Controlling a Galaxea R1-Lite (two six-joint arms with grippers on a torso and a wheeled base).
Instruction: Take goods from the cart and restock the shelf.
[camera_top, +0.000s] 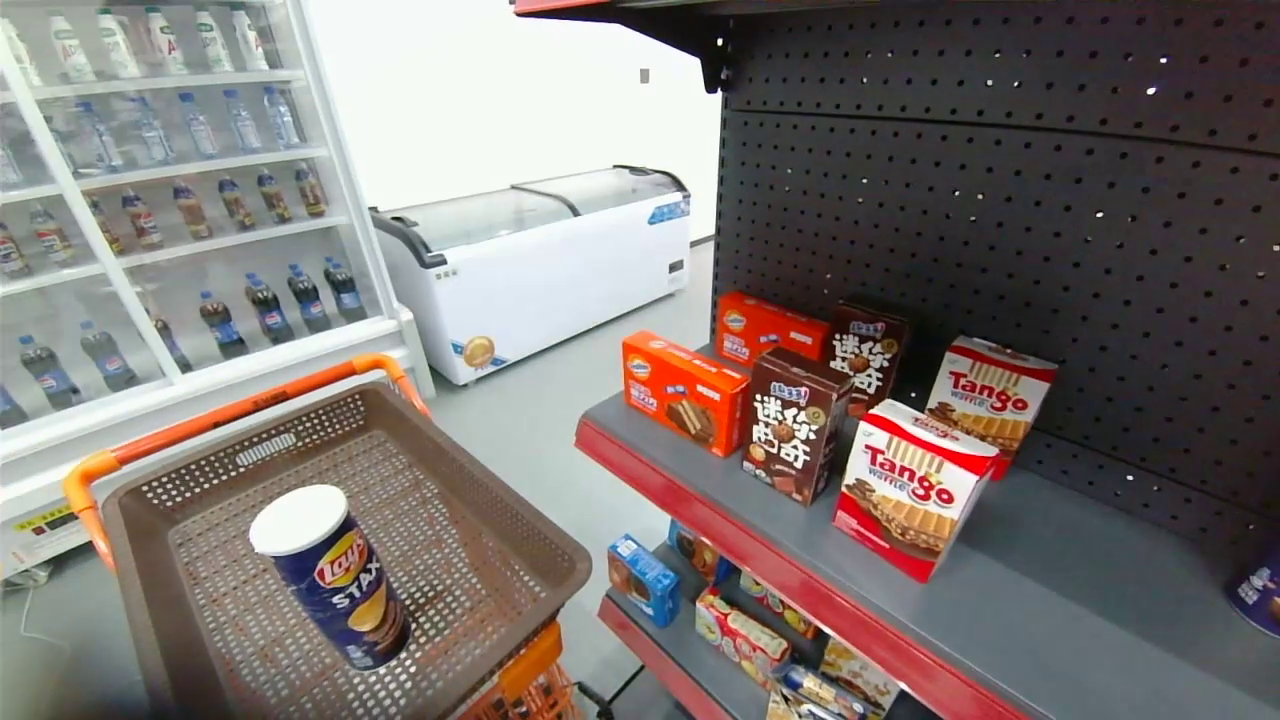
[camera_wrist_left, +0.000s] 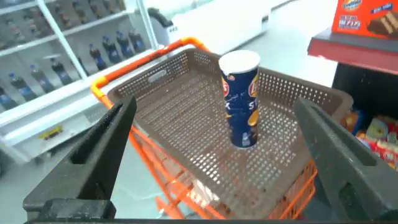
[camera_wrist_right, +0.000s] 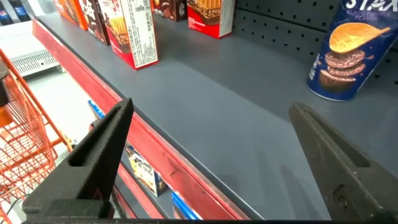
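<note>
Can (camera_top: 330, 580) in cart (camera_top: 450, 540), another can (camera_wrist_right: 344, 53) on shelf (camera_wrist_right: 249, 124)

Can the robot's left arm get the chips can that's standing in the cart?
Probably yes. The left tool is open beside the cart, pointed toward the chips can. The can stands upright and alone in the basket, with nothing covering it or blocking the way down.

Bright even light, glare on freezer glass (camera_top: 560, 205)
</note>
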